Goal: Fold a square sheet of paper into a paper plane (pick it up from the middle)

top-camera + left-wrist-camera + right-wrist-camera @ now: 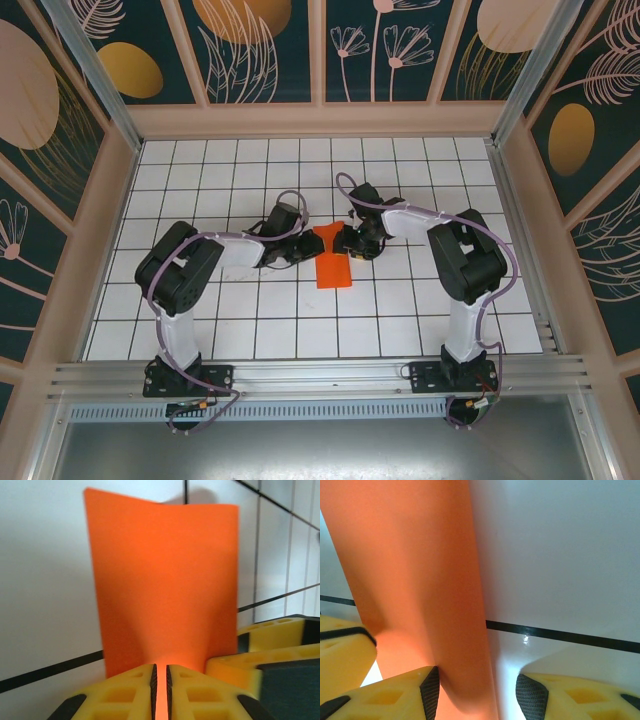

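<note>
While the left tool (161,674) pinches orange paper (335,268) and the right tool (479,690) gapes, floral walls (250,50) ring the gridded table (200,310).

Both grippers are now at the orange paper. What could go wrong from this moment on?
1. The left gripper pinches the thin orange-red paper sheet at one narrow spot, and the sheet bows. A pull may wrinkle or tear it.
2. The right gripper stands open, with the sheet against one yellow finger only. Closing may catch it askew.
3. The grippers sit very close together and may bump.
</note>
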